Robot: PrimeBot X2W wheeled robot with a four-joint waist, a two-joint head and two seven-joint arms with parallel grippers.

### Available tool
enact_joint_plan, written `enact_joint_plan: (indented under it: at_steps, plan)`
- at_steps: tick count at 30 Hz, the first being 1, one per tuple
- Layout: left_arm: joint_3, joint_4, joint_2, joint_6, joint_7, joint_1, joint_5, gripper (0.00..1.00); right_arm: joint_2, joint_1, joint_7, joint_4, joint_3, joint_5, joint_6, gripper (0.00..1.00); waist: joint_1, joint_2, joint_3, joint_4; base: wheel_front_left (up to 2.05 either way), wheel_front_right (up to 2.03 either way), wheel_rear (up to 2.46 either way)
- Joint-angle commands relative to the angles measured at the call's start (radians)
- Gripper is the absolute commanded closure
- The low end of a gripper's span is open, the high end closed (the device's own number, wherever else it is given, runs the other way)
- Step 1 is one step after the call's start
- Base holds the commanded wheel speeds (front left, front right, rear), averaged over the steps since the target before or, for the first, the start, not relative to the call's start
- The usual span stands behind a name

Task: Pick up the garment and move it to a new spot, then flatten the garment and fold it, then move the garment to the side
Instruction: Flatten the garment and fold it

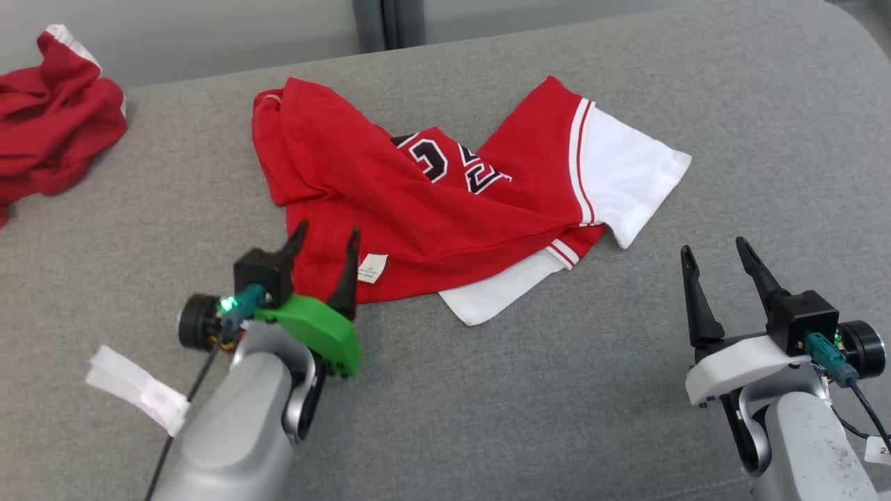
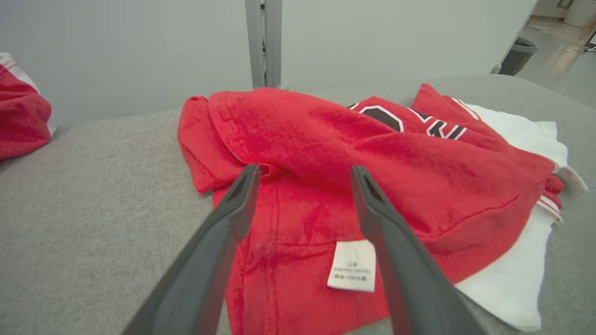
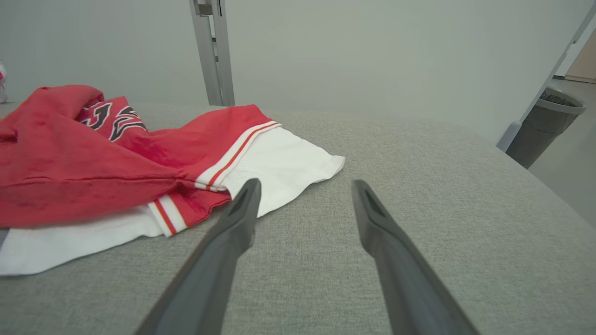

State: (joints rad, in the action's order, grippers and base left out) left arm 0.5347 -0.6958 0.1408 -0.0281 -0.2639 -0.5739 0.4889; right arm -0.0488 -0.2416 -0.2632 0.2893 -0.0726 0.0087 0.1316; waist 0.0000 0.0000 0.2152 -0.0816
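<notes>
**Inspector:** Status of the garment?

**Operator:** I find the garment (image 1: 390,202) lying rumpled toward the far middle of the tabletop (image 1: 487,417). One red flap is thrown across the chest print and the white sleeves stick out. I judge it neither flat nor folded.

**Inspector:** Claws?

**Operator:** My left claw (image 1: 328,229) stands open and empty, tips over the near-left hem beside the care label (image 1: 372,268). My right claw (image 1: 713,246) is open too, over bare tabletop toward the right edge, apart from the garment. Flattening, folding and the move aside remain.
</notes>
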Motion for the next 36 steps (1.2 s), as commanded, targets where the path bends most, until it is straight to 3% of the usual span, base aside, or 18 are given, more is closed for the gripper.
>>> enact_joint_plan:
  at_steps: [1, 16, 29, 30, 33, 36]
  plan:
    - [0.009, -0.014, -0.011, -0.011, 0.0, 0.033, 0.002, 0.0, -0.003, 0.011, -0.002, 0.002, 0.001, -0.001, -0.002, 0.0, 0.0, 0.0, -0.014, 0.017, 0.0, 0.0, 0.0]
    - [0.015, -0.173, -0.076, -0.072, 0.059, 0.01, 0.13, 0.0, -0.003, -0.004, -0.002, 0.0, 0.006, -0.004, -0.002, 0.0, 0.0, 0.0, 0.022, -0.029, 0.0, 0.0, 0.0]
    - [0.004, -0.166, -0.087, -0.099, 0.076, -0.021, 0.271, 0.0, -0.003, -0.005, -0.002, 0.004, 0.005, 0.012, -0.002, 0.0, 0.0, 0.0, 0.022, -0.04, 0.0, 0.0, 0.0]
    - [0.003, -0.167, -0.087, -0.099, 0.076, -0.024, 0.28, 0.11, -0.003, -0.006, -0.002, 0.005, 0.007, 0.013, -0.002, 0.0, 0.0, 0.0, 0.022, -0.04, 0.0, 0.0, 0.0]
    - [0.013, -0.174, -0.088, -0.1, 0.08, -0.032, 0.286, 0.55, -0.003, -0.007, -0.002, 0.006, 0.01, 0.016, -0.002, 0.0, 0.0, 0.0, 0.02, -0.041, 0.0, 0.0, 0.0]
    - [0.024, -0.187, -0.088, -0.1, 0.085, -0.032, 0.29, 0.71, -0.003, -0.005, -0.002, 0.006, 0.013, 0.014, -0.002, 0.0, 0.0, 0.0, 0.017, -0.043, 0.0, 0.0, 0.0]
